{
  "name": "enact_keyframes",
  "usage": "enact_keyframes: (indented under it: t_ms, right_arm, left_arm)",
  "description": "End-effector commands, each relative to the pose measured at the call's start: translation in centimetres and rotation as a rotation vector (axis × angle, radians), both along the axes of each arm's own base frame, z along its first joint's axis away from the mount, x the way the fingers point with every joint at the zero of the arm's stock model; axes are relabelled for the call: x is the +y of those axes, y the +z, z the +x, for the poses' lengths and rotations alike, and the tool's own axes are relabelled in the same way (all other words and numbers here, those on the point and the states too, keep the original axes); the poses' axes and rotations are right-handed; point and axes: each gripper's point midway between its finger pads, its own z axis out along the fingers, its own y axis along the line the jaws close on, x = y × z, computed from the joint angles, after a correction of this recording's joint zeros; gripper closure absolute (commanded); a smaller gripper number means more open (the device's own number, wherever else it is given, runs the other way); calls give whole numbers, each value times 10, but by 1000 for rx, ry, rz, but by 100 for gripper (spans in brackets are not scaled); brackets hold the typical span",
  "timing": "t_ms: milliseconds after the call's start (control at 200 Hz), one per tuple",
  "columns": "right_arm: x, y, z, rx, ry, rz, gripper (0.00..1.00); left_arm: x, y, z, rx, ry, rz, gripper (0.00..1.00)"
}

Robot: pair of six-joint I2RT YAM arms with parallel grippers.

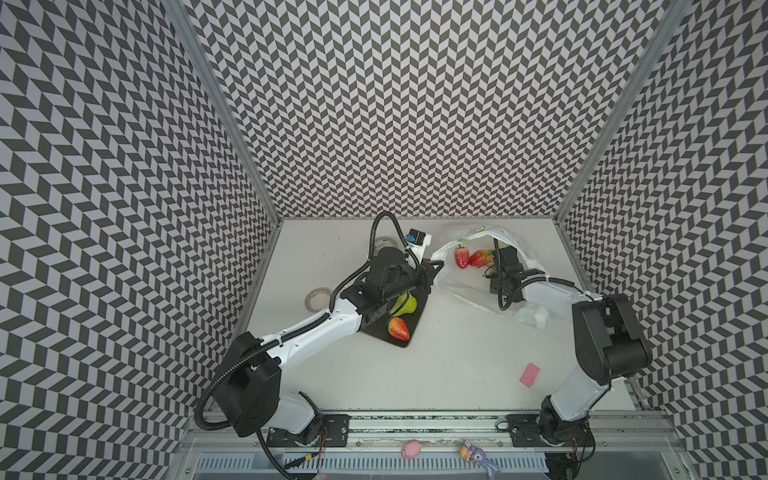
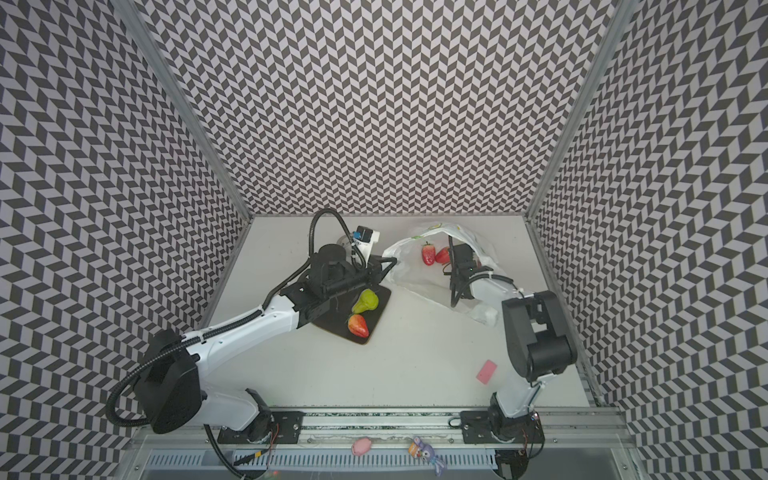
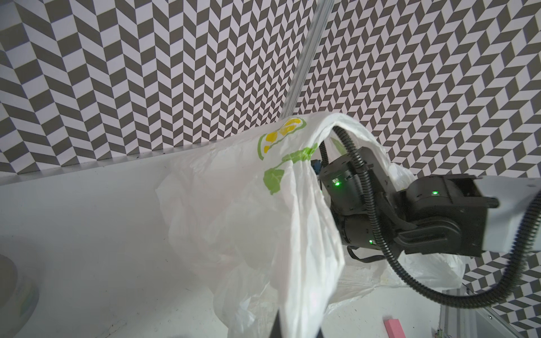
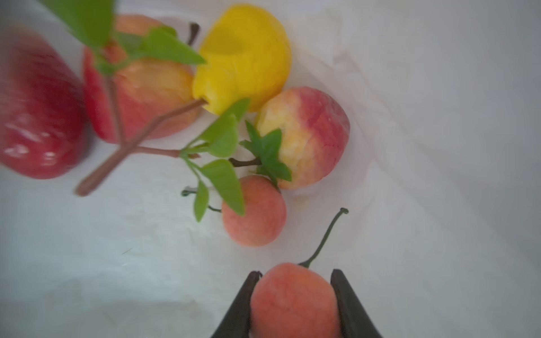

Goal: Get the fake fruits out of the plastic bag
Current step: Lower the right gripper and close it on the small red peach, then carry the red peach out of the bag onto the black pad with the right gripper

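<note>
As bag (image 3: 234, 204) gapes, peach (image 4: 294, 304) pinched in right gripper (image 4: 295, 272)

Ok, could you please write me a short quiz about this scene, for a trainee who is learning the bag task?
1. True or false: the green pear lies inside the plastic bag.
2. Which fruit sits between the right jaws? A) a pinkish-orange fruit B) the lemon C) a strawberry
3. Fill in: the left jaws are shut on the ___.

Key: 1 false, it lies on the dark board; 2 A; 3 plastic bag.
</note>
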Motion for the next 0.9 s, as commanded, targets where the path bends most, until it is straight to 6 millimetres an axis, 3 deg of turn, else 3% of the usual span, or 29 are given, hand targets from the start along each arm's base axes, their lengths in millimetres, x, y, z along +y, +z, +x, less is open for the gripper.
enact_keyframes:
  t_ms: [0,481,716,896]
  right_arm:
    - [22,27,3,-93,107,26,68]
    - [93,90,-56,-194,475,179,68]
    - [137,102,-98,-188,684,261,68]
    - [158,118,-131,-216,772,304,68]
  left_arm:
    - [-1,-2,5,6,14,-8,100]
    - [-5,4,13,-8,18,-10,100]
    - [-3,5,12,-11,20,-9,100]
    - [-1,4,12,-14,26,-5,100]
